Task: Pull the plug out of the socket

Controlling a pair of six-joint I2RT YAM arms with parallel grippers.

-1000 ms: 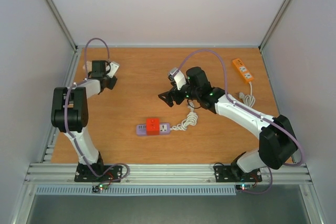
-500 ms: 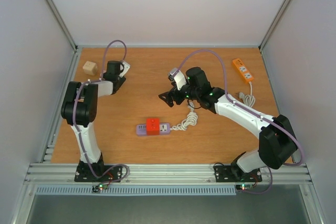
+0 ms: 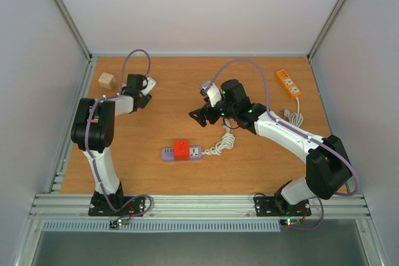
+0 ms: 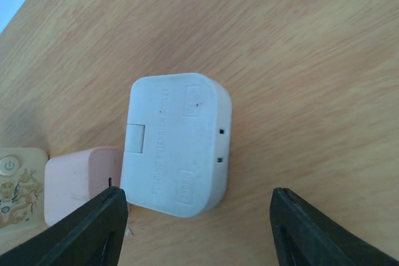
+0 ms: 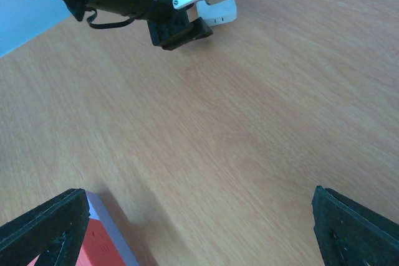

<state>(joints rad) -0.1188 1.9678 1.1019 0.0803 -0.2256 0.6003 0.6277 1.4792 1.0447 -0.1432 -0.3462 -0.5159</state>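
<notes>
Red blocky plug is seated in the purple plastic socket strip mid-table, untouched; right gripper hangs just behind it, jaws wide and empty, likely staged for the pull; left gripper, jaws parted, holds nothing, moving and opening by a white rounded plastic adapter back-left.

Note the raised lettering moulded along the white rounded plastic adapter block; it is too faint to read. A power symbol is printed on the cream patterned panel at left.
</notes>
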